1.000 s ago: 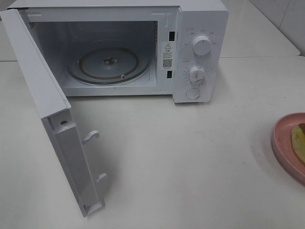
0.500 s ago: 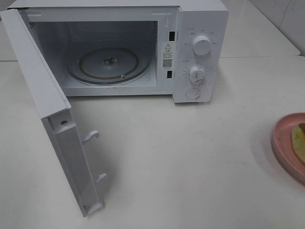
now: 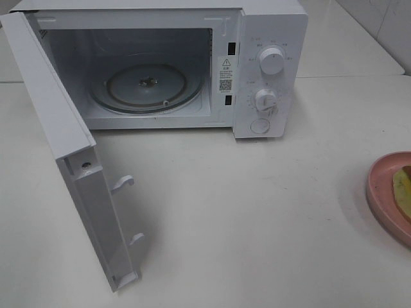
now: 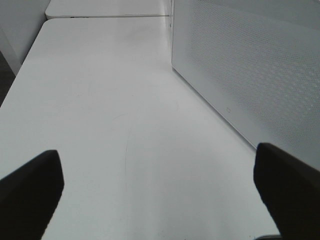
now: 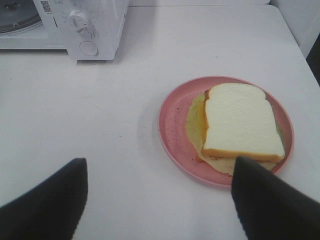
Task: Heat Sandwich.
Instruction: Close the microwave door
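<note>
The sandwich (image 5: 242, 122), white bread with a tan crust over yellow and pale green filling, lies on a round pink plate (image 5: 172, 130). In the high view only a sliver of the sandwich (image 3: 404, 192) and plate (image 3: 380, 186) shows at the right edge. My right gripper (image 5: 160, 200) hovers open over the table just short of the plate, nothing between its fingers. The white microwave (image 3: 270, 38) stands at the back with its door (image 3: 64, 141) swung wide and its glass turntable (image 3: 148, 86) bare. My left gripper (image 4: 160, 185) is open beside the door's outer face (image 4: 250, 70). Neither arm appears in the high view.
The microwave's two knobs (image 3: 272, 61) and a round button (image 3: 260, 126) are on its right panel. The open door juts forward over the left part of the white table (image 3: 257, 212). A second table (image 3: 347, 45) adjoins at the back right.
</note>
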